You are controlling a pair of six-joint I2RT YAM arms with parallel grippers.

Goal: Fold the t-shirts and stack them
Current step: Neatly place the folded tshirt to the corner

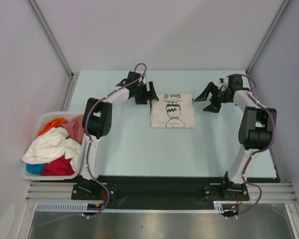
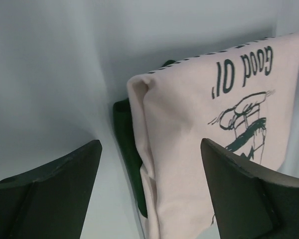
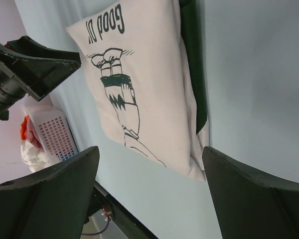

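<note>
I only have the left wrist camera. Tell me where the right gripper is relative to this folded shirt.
Observer: The right gripper sits open just off the folded t-shirt, on its right edge, not touching it.
Operator: Report what is left to fold.
Observer: A white basket beside the table's left edge holds a heap of unfolded t-shirts: white, red, orange, blue.
Operator: Check the shirt's right side.
Observer: In the right wrist view, a dark green sleeve peeks out from under that edge.
</note>
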